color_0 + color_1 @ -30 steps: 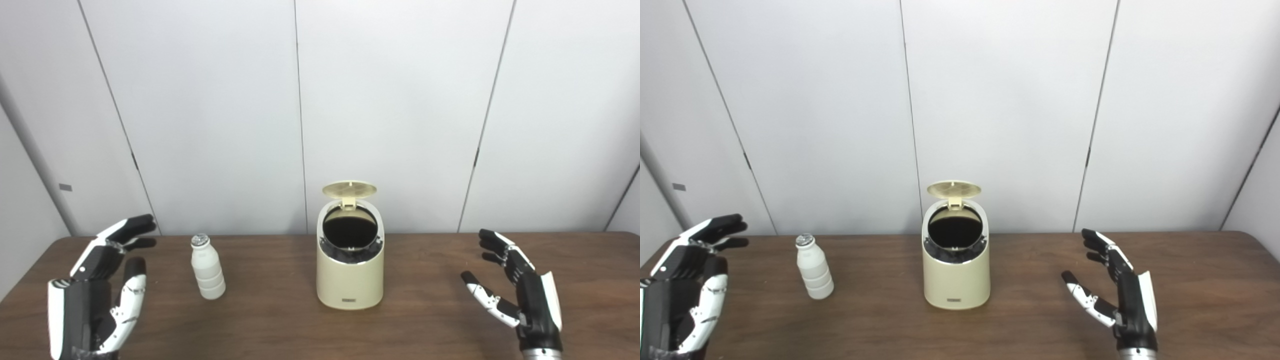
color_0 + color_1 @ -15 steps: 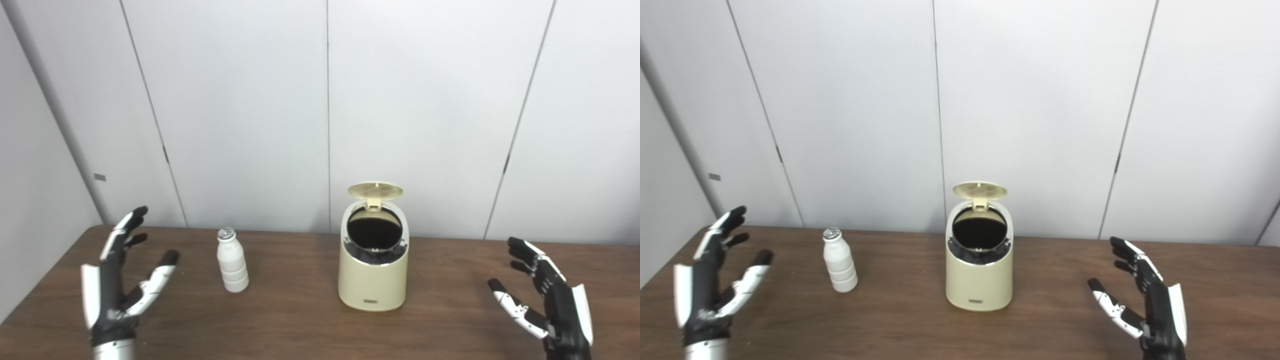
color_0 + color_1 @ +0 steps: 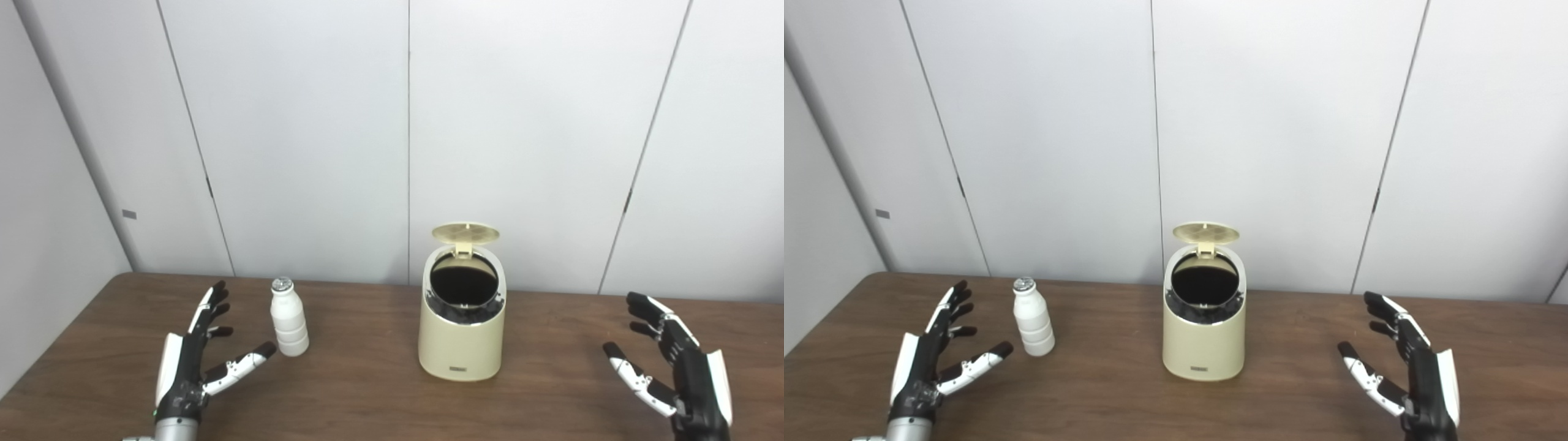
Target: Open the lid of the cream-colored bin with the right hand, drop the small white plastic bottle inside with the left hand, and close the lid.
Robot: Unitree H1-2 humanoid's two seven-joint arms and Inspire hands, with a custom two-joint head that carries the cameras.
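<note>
Left eye view shows the cream-colored plastic bin standing upright near the middle of the brown wooden table. Its round cream lid is flipped up at the back, and the round hole at the top looks dark inside. The bin has a small dark label low on its front. To the left of the bin, well apart from it, stands the small white plastic bottle with a silver cap. The bottle is upright on the table and nothing holds it. The left hand, black and white, is near the bottle on its left side. Its fingers are spread wide and point away toward the wall, and its thumb reaches toward the bottom of the bottle. The tip of the thumb is just beside the bottle, but I cannot tell if it touches. This hand holds nothing. The right hand, also black and white, is far off on the right side of the table, well apart from the bin. Its fingers are wide apart too, with the palm turned toward the bin, and it holds nothing. Behind the table is a plain pale wall made of tall panels with thin dark lines between them.
</note>
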